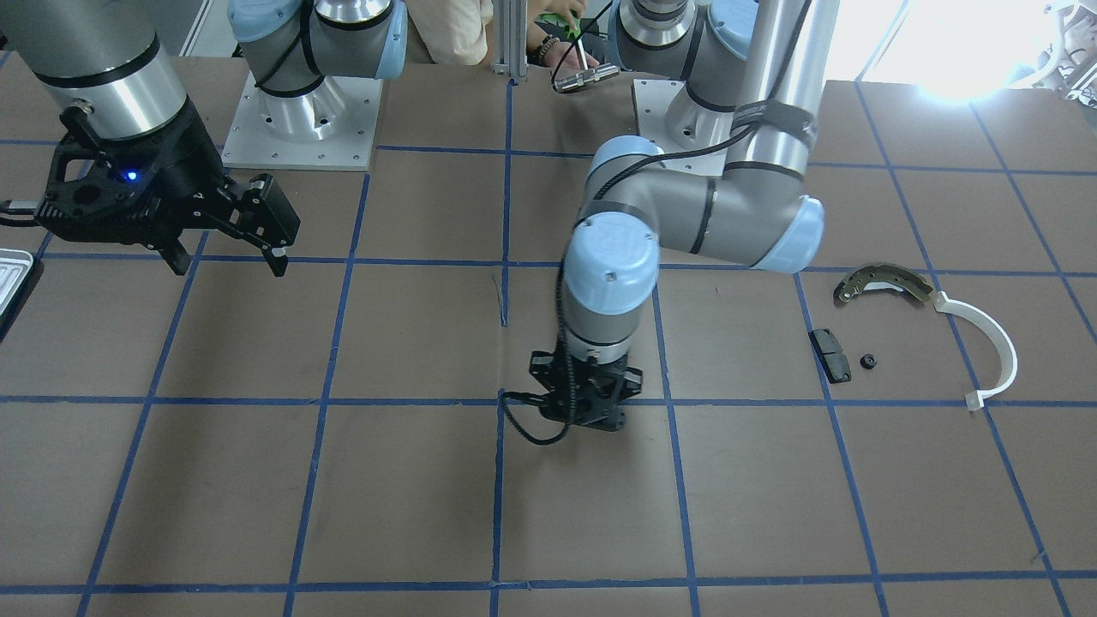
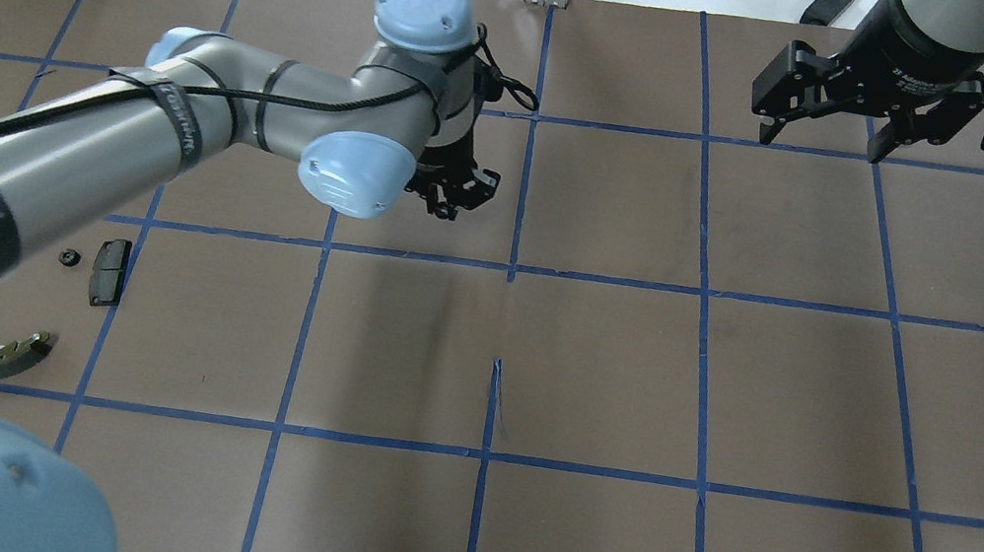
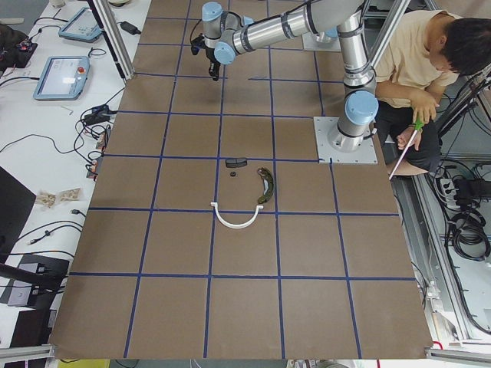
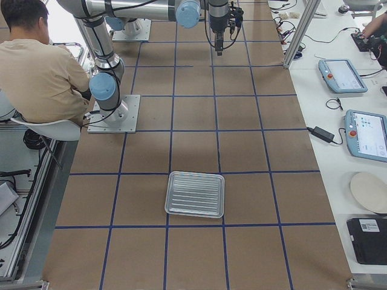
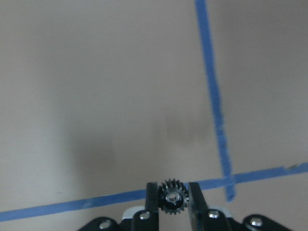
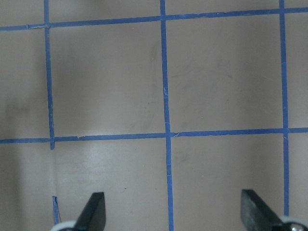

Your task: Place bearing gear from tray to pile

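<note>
Left hand (image 2: 450, 197) pinches the bearing gear (image 5: 173, 200) at bottom centre of its wrist view, above the worktop (image 5: 96, 96); right hand (image 1: 230, 257) gapes wide and empty, upper left of the front-facing view.

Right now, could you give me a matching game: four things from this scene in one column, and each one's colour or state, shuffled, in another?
1 gear
2 tray
3 right gripper
4 plastic arc

a open, holding nothing
b white
c silver
d pinched in the left gripper

Pairs: 1-d, 2-c, 3-a, 4-b.
</note>
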Tool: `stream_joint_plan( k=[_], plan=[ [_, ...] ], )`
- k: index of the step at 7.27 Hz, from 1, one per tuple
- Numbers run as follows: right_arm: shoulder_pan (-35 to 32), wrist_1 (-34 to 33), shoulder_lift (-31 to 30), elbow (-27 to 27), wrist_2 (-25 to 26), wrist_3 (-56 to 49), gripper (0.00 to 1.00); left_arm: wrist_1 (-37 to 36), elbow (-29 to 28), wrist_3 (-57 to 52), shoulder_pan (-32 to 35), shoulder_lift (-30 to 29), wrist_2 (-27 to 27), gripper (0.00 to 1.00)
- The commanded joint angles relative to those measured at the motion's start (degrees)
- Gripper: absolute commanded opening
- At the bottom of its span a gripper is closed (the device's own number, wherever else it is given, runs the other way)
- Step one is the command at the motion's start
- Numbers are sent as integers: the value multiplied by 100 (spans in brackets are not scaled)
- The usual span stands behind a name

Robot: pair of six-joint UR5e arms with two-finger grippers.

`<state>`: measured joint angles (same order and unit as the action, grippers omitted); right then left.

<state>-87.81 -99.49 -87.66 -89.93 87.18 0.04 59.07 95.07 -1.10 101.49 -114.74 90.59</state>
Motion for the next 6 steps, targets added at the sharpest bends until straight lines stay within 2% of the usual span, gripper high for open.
stream_joint_plan(
  k=[1,3,4,5,6],
  plan=[
    [0,0,-15,11,27,13,100,88,623,-2006,-1327,582,2,5],
    [0,0,-15,2,18,13,100,114,976,-2978,-2646,725,72,5],
    [0,9,-15,-7,27,22,100,-17,1100,-3854,-3304,708,307,5],
    [0,17,-15,-7,27,13,100,-209,1205,-4350,-4007,568,301,5],
    [0,9,-15,-7,27,13,100,-673,1250,-4616,-4327,401,284,5]
  ],
)
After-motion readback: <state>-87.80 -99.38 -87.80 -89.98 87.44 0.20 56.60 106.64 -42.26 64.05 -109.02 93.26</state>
